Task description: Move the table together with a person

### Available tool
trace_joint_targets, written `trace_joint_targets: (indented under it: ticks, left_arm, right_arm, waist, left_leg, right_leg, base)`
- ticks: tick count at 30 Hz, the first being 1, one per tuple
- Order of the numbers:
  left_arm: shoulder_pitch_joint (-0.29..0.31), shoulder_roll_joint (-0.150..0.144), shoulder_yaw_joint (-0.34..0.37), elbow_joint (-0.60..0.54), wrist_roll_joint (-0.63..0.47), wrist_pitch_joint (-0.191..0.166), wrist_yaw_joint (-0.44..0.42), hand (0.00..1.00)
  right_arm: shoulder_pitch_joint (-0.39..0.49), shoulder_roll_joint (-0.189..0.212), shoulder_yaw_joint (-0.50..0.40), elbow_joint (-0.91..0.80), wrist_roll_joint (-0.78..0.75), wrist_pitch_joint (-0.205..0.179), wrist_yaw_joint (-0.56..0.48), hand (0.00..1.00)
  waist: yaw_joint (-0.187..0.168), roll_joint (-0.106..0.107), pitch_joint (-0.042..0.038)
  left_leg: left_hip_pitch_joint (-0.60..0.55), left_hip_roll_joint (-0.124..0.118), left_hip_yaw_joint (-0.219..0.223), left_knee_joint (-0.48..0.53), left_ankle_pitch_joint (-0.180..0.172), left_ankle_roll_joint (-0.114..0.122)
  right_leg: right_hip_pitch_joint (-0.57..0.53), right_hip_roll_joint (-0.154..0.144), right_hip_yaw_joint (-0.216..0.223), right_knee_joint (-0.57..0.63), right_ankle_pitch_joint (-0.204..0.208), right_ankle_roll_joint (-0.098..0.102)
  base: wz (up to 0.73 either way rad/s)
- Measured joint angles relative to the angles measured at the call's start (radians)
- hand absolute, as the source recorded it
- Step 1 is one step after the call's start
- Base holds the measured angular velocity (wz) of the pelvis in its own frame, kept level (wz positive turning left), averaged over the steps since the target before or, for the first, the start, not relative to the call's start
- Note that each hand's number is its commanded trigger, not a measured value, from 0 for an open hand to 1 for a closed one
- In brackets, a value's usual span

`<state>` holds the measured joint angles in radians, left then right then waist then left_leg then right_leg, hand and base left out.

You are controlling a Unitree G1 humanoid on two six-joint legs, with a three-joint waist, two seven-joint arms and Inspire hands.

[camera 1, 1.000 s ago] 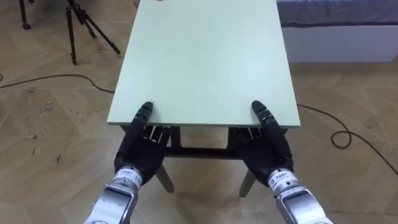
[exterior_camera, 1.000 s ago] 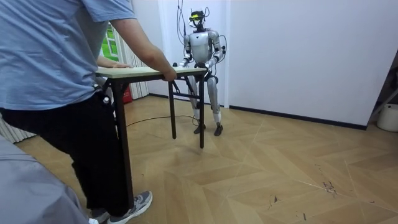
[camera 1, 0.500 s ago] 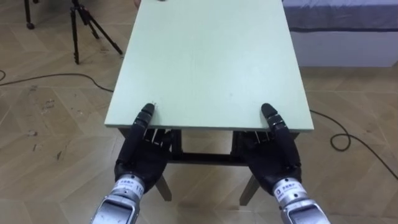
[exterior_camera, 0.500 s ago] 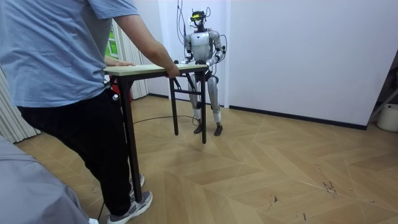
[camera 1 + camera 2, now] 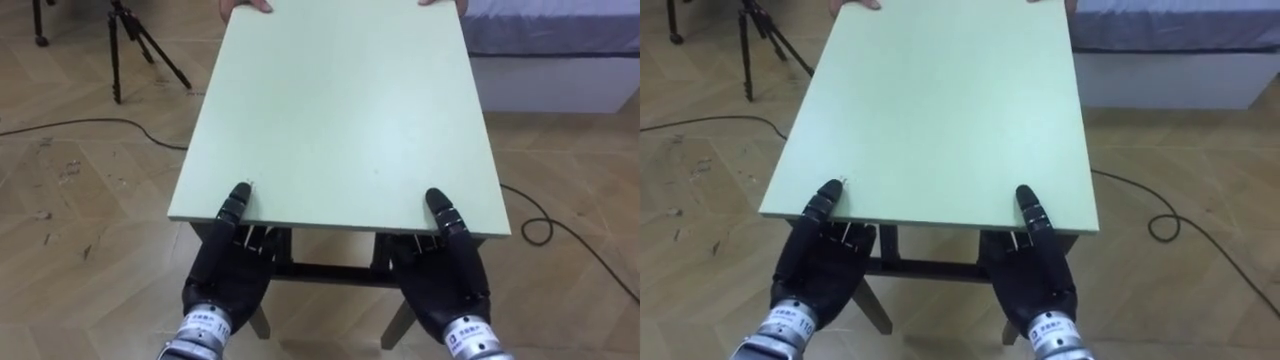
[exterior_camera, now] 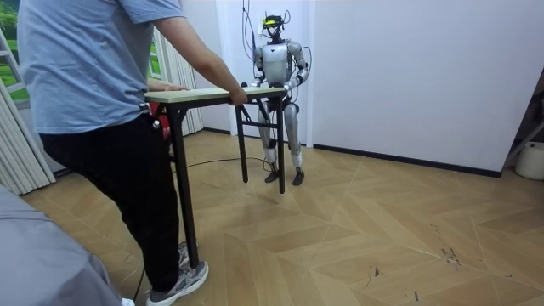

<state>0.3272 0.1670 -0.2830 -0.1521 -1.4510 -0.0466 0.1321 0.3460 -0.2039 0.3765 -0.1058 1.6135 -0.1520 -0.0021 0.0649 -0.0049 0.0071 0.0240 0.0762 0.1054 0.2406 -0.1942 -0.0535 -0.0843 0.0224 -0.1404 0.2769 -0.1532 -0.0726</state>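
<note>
A: Where's the table (image 5: pixel 340 110)?
B: Btwn robot & person (image 6: pixel 102 102). Person grips the far end, robot has the near edge. Can't tell if the legs are clear of the floor (image 6: pixel 382 238).
A: How to carry it well?
B: Top level, match the person's pace, no jerks, or the edge could slip.
A: Hands?
B: Left hand (image 5: pixel 228 270) & right hand (image 5: pixel 445 275) both clamped on the near edge: thumbs (image 5: pixel 236 200) on top, fingers (image 5: pixel 256 238) curled underneath, partly hidden.
</note>
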Motion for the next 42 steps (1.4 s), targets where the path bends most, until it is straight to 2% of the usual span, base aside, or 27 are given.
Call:
trace_joint_targets:
  ticks: [2,4,6,7,9,11,12,16,17,19,20,22,24,25,27,29,31,32,33,34,35,36,38,39,40,41,42]
  left_arm:
    - [0.000,0.004,-0.001,0.004,-0.007,-0.002,-0.014,1.00]
    - [0.000,0.004,-0.008,0.024,-0.010,-0.012,-0.038,1.00]
    - [0.006,0.005,-0.011,0.026,-0.014,-0.013,-0.049,1.00]
    - [0.006,0.009,-0.012,0.026,-0.023,-0.012,-0.052,1.00]
    - [0.021,0.027,-0.013,0.026,-0.047,-0.011,-0.059,1.00]
    - [0.043,0.027,-0.014,0.026,-0.051,-0.010,-0.062,1.00]
    - [0.051,0.028,-0.014,0.025,-0.054,-0.004,-0.067,1.00]
    - [0.050,0.035,-0.014,0.024,-0.069,0.001,-0.084,1.00]
    - [0.050,0.035,-0.014,0.024,-0.071,0.001,-0.084,1.00]
    - [0.050,0.032,-0.014,0.025,-0.076,-0.001,-0.088,1.00]
    - [0.048,0.033,-0.014,0.025,-0.080,-0.001,-0.096,1.00]
    - [0.043,0.032,-0.014,0.027,-0.079,-0.008,-0.105,1.00]
    - [0.032,0.034,-0.014,0.029,-0.084,-0.010,-0.106,1.00]
    - [0.027,0.034,-0.014,0.034,-0.083,-0.011,-0.107,1.00]
    - [0.002,0.030,-0.027,0.071,-0.084,-0.016,-0.117,1.00]
    - [0.001,0.025,-0.034,0.100,-0.090,-0.016,-0.122,1.00]
    - [0.005,0.018,-0.041,0.109,-0.098,-0.011,-0.122,1.00]
    - [0.005,0.016,-0.045,0.113,-0.103,-0.011,-0.123,1.00]
    - [0.006,0.020,-0.052,0.115,-0.107,-0.011,-0.123,1.00]
    - [0.005,0.020,-0.061,0.122,-0.107,-0.006,-0.122,1.00]
    - [0.005,0.022,-0.066,0.122,-0.106,-0.006,-0.122,1.00]
    - [0.003,0.030,-0.074,0.122,-0.103,-0.003,-0.122,1.00]
    - [0.003,0.037,-0.077,0.119,-0.090,0.007,-0.122,1.00]
    - [0.013,0.038,-0.073,0.109,-0.081,0.007,-0.122,1.00]
    - [0.018,0.040,-0.070,0.103,-0.079,0.007,-0.122,1.00]
    - [0.012,0.035,-0.068,0.100,-0.071,0.010,-0.122,1.00]
    - [0.011,0.028,-0.069,0.097,-0.065,0.014,-0.122,1.00]
  right_arm:
    - [0.000,0.000,0.004,0.001,0.005,0.000,0.005,1.00]
    - [0.006,0.000,0.005,0.006,0.005,0.000,0.008,1.00]
    - [0.005,-0.003,0.003,0.008,0.007,0.000,0.009,1.00]
    - [0.006,-0.005,0.003,0.008,0.012,0.001,0.010,1.00]
    - [0.014,-0.006,0.004,0.008,0.007,0.016,0.013,1.00]
    - [0.019,-0.010,0.004,0.008,-0.004,0.027,0.013,1.00]
    - [0.026,-0.016,0.004,0.008,-0.006,0.031,0.023,1.00]
    - [0.024,-0.030,0.019,0.008,-0.008,0.014,0.051,1.00]
    - [0.021,-0.033,0.031,0.008,-0.008,0.008,0.051,1.00]
    - [0.011,-0.040,0.035,0.008,-0.010,-0.002,0.057,1.00]
    - [0.004,-0.040,0.037,0.008,-0.013,-0.004,0.063,1.00]
    - [-0.001,-0.038,0.043,0.014,-0.015,-0.014,0.080,1.00]
    - [-0.015,-0.037,0.046,0.018,-0.015,-0.022,0.083,1.00]
    - [-0.019,-0.036,0.042,0.020,-0.015,-0.021,0.083,1.00]
    - [-0.027,-0.037,0.027,0.039,-0.019,-0.008,0.085,1.00]
    - [-0.026,-0.033,0.003,0.060,-0.029,0.015,0.085,1.00]
    - [-0.015,-0.033,-0.012,0.061,-0.035,0.029,0.085,1.00]
    - [-0.012,-0.035,-0.026,0.061,-0.038,0.044,0.084,1.00]
    - [-0.009,-0.042,-0.036,0.061,-0.039,0.053,0.081,1.00]
    - [0.012,-0.034,-0.044,0.061,-0.038,0.059,0.082,1.00]
    - [0.022,-0.032,-0.048,0.061,-0.038,0.058,0.087,1.00]
    - [0.045,-0.032,-0.050,0.060,-0.038,0.050,0.101,1.00]
    - [0.070,-0.031,-0.046,0.056,-0.031,0.034,0.116,1.00]
    - [0.073,-0.028,-0.042,0.055,-0.031,0.029,0.116,1.00]
    - [0.073,-0.027,-0.036,0.055,-0.030,0.025,0.116,1.00]
    - [0.067,-0.024,-0.026,0.054,-0.013,0.011,0.117,1.00]
    - [0.062,-0.037,-0.027,0.052,-0.005,0.012,0.119,1.00]
  waist:
    - [0.007,-0.005,0.0012]
    - [0.025,-0.008,0.0035]
    - [0.050,0.007,0.0052]
    - [0.055,0.008,0.0062]
    - [0.073,0.008,0.0071]
    - [0.078,0.016,0.0099]
    - [0.076,0.021,0.0078]
    - [0.074,0.039,0.0150]
    - [0.074,0.046,0.0187]
    - [0.060,0.067,0.0219]
    - [0.047,0.082,0.0196]
    - [0.036,0.088,0.0191]
    - [0.014,0.095,0.0186]
    - [0.006,0.095,0.0180]
    - [-0.020,0.093,0.0176]
    - [-0.033,0.082,0.0129]
    - [-0.040,0.068,0.0102]
    - [-0.051,0.062,0.0082]
    - [-0.066,0.061,0.0107]
    - [-0.090,0.059,0.0101]
    - [-0.103,0.058,0.0100]
    - [-0.116,0.047,0.0076]
    - [-0.115,0.027,0.0048]
    - [-0.113,0.009,0.0023]
    - [-0.109,-0.004,-0.0018]
    - [-0.076,-0.017,0.0068]
    - [-0.047,0.000,0.0051]
  left_leg:
    - [-0.052,0.006,-0.008,0.088,-0.009,-0.011]
    - [-0.158,0.024,-0.029,0.303,-0.012,-0.015]
    - [-0.256,0.072,-0.040,0.507,-0.001,-0.021]
    - [-0.285,0.086,-0.043,0.562,0.014,-0.024]
    - [-0.372,0.117,-0.066,0.712,0.107,-0.022]
    - [-0.392,0.120,-0.070,0.861,0.168,-0.026]
    - [-0.395,0.116,-0.061,0.953,0.167,-0.026]
    - [-0.290,0.116,-0.068,0.946,0.158,-0.029]
    - [-0.271,0.113,-0.068,0.932,0.148,-0.035]
    - [-0.231,0.091,-0.089,0.871,0.085,-0.053]
    - [-0.208,0.082,-0.093,0.788,0.030,-0.065]
    - [-0.116,0.071,-0.091,0.559,-0.150,-0.069]
    - [-0.064,0.061,-0.089,0.389,-0.231,-0.042]
    - [-0.054,0.056,-0.088,0.337,-0.244,-0.034]
    - [-0.033,0.028,-0.070,0.208,-0.252,-0.013]
    - [-0.051,-0.013,-0.058,0.192,-0.229,0.025]
    - [-0.074,-0.058,-0.046,0.189,-0.194,0.055]
    - [-0.099,-0.074,-0.038,0.184,-0.166,0.082]
    - [-0.120,-0.079,-0.019,0.183,-0.146,0.104]
    - [-0.132,-0.077,0.003,0.181,-0.127,0.122]
    - [-0.138,-0.072,0.014,0.177,-0.115,0.121]
    - [-0.145,-0.059,0.058,0.156,-0.086,0.115]
    - [-0.156,-0.052,0.122,0.139,-0.054,0.109]
    - [-0.165,-0.055,0.151,0.144,-0.046,0.107]
    - [-0.172,-0.059,0.162,0.157,-0.045,0.106]
    - [-0.207,-0.064,0.160,0.210,-0.043,0.100]
    - [-0.251,-0.073,0.112,0.226,-0.036,0.103]
  right_leg:
    - [-0.023,-0.001,0.000,0.023,-0.002,-0.010]
    - [-0.042,-0.001,0.002,0.053,-0.012,-0.030]
    - [-0.059,0.032,0.001,0.079,-0.027,-0.052]
    - [-0.066,0.042,0.001,0.090,-0.034,-0.060]
    - [-0.081,0.064,0.001,0.110,-0.052,-0.079]
    - [-0.085,0.067,0.002,0.123,-0.055,-0.090]
    - [-0.091,0.071,0.003,0.125,-0.046,-0.106]
    - [-0.131,0.099,0.000,0.137,-0.023,-0.117]
    - [-0.133,0.102,-0.003,0.138,-0.020,-0.118]
    - [-0.154,0.102,-0.033,0.137,-0.001,-0.124]
    - [-0.182,0.101,-0.050,0.142,0.009,-0.124]
    - [-0.225,0.098,-0.064,0.132,0.045,-0.121]
    - [-0.255,0.090,-0.088,0.108,0.084,-0.118]
    - [-0.266,0.084,-0.093,0.102,0.098,-0.117]
    - [-0.286,0.049,-0.107,0.075,0.154,-0.100]
    - [-0.284,0.016,-0.093,0.039,0.205,-0.077]
    - [-0.284,-0.014,-0.059,-0.009,0.256,-0.005]
    - [-0.283,-0.037,-0.041,-0.053,0.295,0.076]
    - [-0.293,-0.062,-0.034,-0.025,0.302,0.122]
    - [-0.316,-0.095,-0.022,0.169,0.202,0.076]
    - [-0.316,-0.113,-0.020,0.269,0.132,0.080]
    - [-0.292,-0.150,0.003,0.421,0.024,0.092]
    - [-0.207,-0.213,0.019,0.556,-0.066,0.116]
    - [-0.136,-0.248,0.042,0.637,-0.057,0.117]
    - [-0.104,-0.261,0.054,0.653,-0.031,0.117]
    - [-0.072,-0.263,0.067,0.613,-0.030,0.139]
    - [-0.087,-0.244,0.062,0.591,-0.030,0.139]
  base:
    - [-0.09]
    - [-0.17]
    - [-0.24]
    - [-0.24]
    - [-0.23]
    - [-0.24]
    - [-0.08]
    - [0.08]
    - [0.00]
    - [0.06]
    - [0.20]
    - [0.20]
    - [0.25]
    - [0.37]
    - [0.31]
    - [0.06]
    - [-0.02]
    - [0.21]
    - [0.55]
    - [0.68]
    - [0.84]
    - [0.65]
    - [0.40]
    - [0.09]
    - [-0.27]
    - [-0.59]
    - [-0.59]
